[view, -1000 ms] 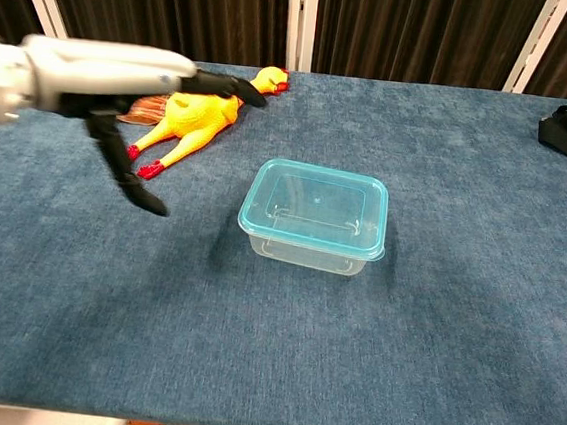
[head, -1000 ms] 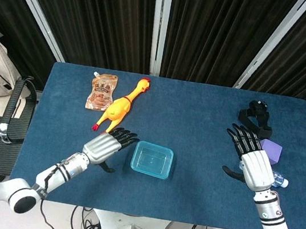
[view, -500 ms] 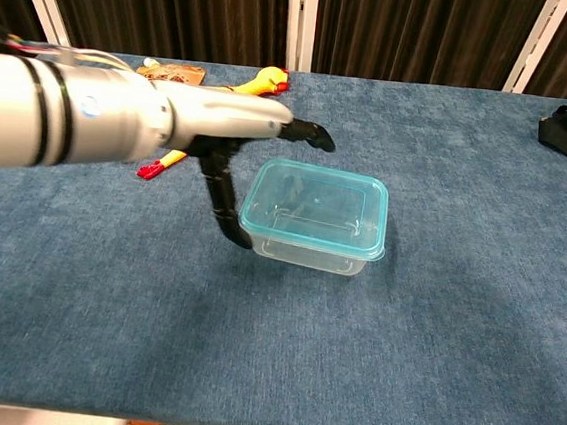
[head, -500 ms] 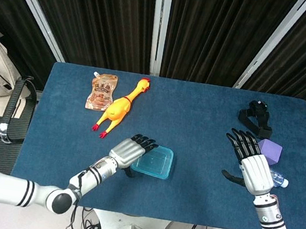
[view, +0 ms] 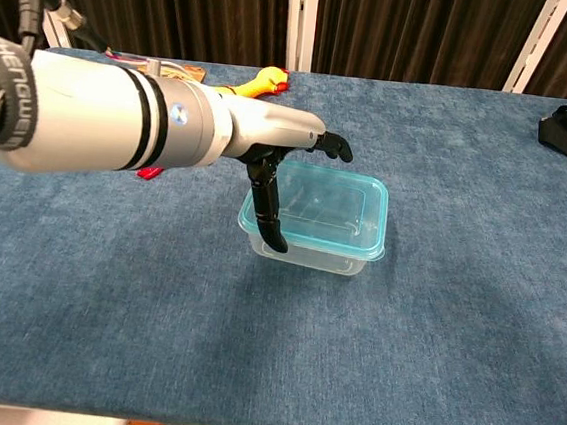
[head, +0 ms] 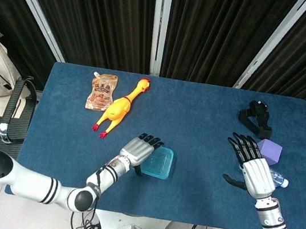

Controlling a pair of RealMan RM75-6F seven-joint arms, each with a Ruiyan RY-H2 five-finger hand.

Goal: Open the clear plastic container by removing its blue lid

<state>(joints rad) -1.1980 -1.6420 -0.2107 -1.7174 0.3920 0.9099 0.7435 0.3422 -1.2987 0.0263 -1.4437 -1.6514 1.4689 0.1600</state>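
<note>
We judge the approach to be the step in hand — our left hand (view: 279, 152) hovers over the left part of the clear plastic container (view: 315, 218), fingers (view: 336, 146) side by side and bent downward at the blue lid's far-left edge, thumb hanging down by the near-left corner; whether it touches the wall there we cannot tell. Nothing is gripped, and the lid looks fully seated. The next move, as we read it, calls for our left hand to take hold of the box's left side while the right hand comes in, probably with the box steadied so that it does not slide on the cloth. The container sits near the middle of the blue surface (view: 151, 340), toward the near edge: a shallow, rounded rectangular box with transparent walls, apparently empty, its translucent lid tinted teal-blue with a raised border. Well to the right, our right hand (head: 255, 169) is held open, fingers apart, holding nothing.
</note>
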